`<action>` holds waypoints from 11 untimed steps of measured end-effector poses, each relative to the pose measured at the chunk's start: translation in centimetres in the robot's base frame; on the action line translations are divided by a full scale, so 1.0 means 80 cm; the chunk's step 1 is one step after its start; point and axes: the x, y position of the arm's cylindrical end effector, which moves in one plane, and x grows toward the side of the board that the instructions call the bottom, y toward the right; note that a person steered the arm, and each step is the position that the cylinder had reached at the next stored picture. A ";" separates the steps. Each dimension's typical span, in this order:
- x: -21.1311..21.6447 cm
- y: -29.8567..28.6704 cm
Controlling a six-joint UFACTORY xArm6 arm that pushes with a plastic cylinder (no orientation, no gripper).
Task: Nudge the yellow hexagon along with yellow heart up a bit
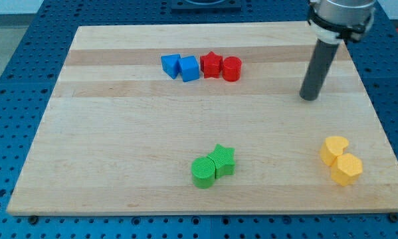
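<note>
The yellow heart (pixel 334 150) and the yellow hexagon (pixel 347 169) lie touching each other near the board's bottom right corner, the hexagon just below and right of the heart. My tip (pixel 309 97) rests on the board at the upper right, well above the heart and slightly to its left, apart from both yellow blocks.
Two blue blocks (pixel 171 65) (pixel 189 68), a red star (pixel 212 65) and a red cylinder (pixel 231 68) form a row at the top centre. A green cylinder (pixel 203 172) and green star (pixel 222 160) touch at the bottom centre. The wooden board's right edge (pixel 382 133) is close to the yellow blocks.
</note>
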 end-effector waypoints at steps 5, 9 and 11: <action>0.156 0.063; 0.229 0.038; 0.162 0.010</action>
